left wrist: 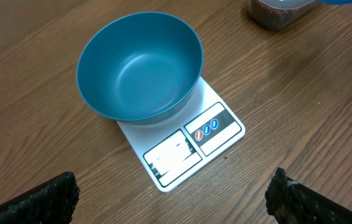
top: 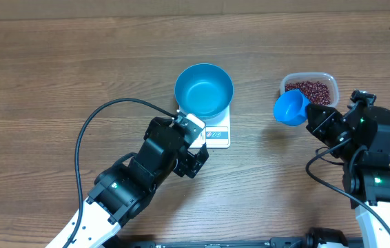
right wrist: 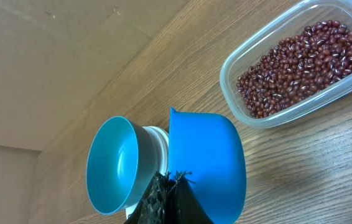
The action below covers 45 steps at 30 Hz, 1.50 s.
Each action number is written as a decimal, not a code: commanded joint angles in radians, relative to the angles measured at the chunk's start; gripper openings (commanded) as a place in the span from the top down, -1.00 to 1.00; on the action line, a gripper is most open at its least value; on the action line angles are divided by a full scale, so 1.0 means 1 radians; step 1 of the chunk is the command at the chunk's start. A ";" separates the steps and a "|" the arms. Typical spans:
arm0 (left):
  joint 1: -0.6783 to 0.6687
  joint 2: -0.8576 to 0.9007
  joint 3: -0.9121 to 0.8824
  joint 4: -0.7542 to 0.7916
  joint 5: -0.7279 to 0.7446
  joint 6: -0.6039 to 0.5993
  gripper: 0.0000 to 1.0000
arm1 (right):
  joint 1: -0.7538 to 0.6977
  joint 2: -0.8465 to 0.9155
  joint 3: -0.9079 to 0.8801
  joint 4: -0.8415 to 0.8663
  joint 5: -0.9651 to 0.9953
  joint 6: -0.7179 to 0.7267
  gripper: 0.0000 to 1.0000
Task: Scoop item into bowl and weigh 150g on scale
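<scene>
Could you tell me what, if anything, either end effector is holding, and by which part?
The right end effector is shut on the blue scoop, at its handle end behind the cup; the left end effector holds nothing.

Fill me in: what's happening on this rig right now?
The right gripper is shut on a blue scoop, holding it next to the clear tub of beans. The scoop looks empty. The blue bowl sits on the scale with no beans in it yet. The left gripper hovers open in front of the scale, holding nothing.
</scene>
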 commanded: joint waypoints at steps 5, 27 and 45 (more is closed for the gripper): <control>0.002 -0.009 -0.006 -0.011 -0.020 -0.016 -0.99 | -0.003 -0.015 0.026 0.006 0.009 -0.008 0.93; 0.002 0.047 -0.006 -0.040 -0.018 -0.016 -0.99 | -0.003 -0.015 0.026 0.006 0.010 -0.008 0.93; 0.002 0.047 -0.006 -0.047 -0.018 -0.016 -0.99 | -0.003 -0.015 0.026 0.006 0.010 -0.009 0.93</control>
